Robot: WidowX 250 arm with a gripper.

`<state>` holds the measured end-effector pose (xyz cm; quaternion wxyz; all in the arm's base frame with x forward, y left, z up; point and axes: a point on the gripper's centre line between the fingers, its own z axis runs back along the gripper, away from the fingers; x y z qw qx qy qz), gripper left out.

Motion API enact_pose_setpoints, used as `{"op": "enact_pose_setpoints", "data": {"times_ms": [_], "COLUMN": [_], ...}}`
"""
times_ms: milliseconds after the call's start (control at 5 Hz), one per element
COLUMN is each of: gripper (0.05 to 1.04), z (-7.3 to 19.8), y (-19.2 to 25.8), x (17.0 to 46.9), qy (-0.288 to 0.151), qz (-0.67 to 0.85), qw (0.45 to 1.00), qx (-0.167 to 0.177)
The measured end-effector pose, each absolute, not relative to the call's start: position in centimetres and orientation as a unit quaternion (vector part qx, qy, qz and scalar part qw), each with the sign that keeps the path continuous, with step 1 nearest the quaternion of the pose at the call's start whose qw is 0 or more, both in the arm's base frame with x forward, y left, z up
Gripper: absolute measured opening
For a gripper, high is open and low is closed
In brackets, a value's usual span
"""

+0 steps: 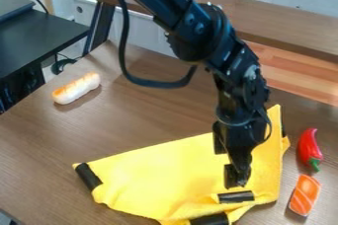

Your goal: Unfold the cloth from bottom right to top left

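Gripper [237, 175] Over Yellow Cloth [158, 174], Folds at Bottom Edge

We've got the cloth lying on the brown table [119, 125], lower centre to lower R of view. Its L part lies fairly flat; the near edge, bottom centre to R, is bunched & folded over in layers. We see black patches on it: one at the L corner [88, 176], one on the folded part just below the gripper [235, 197], one at the bottom edge of view [210, 219], plus a narrow dark strip up by the top R corner [284, 124].

The arm [198, 26] comes in from the top edge, slants down to the R, then drops nearly straight, w/ the gripper pointing down over the R part of the cloth, just above the folds in view. How far open it is — we can't tell from this angle; same for whether it has hold of any fabric, or touches the cloth at all. A black cable [155, 83] loops out on the arm's L side.

R of the cloth, near its edge, we have a red chili [308, 145] w/ a green stem end, & just below it an orange piece w/ pale stripes [305, 194]. Well apart, upper L of the table, lies a white roll w/ an orange-brown top [76, 88]. In the bkgd: a dark table [36, 36] at L, & a brown wooden ledge [284, 19] running behind the arm toward the R.
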<state>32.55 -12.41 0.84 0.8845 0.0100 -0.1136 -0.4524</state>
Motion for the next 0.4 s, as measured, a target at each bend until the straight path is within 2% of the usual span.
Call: {"op": "enact_pose_setpoints", "data": {"times_ms": [400], "gripper": [1.001], "z": [-0.54], "y": [-13.16], "x": [31.27], "qy": [-0.097], "qz": [-0.471], "qw": [0.877], "qx": [-0.001]}}
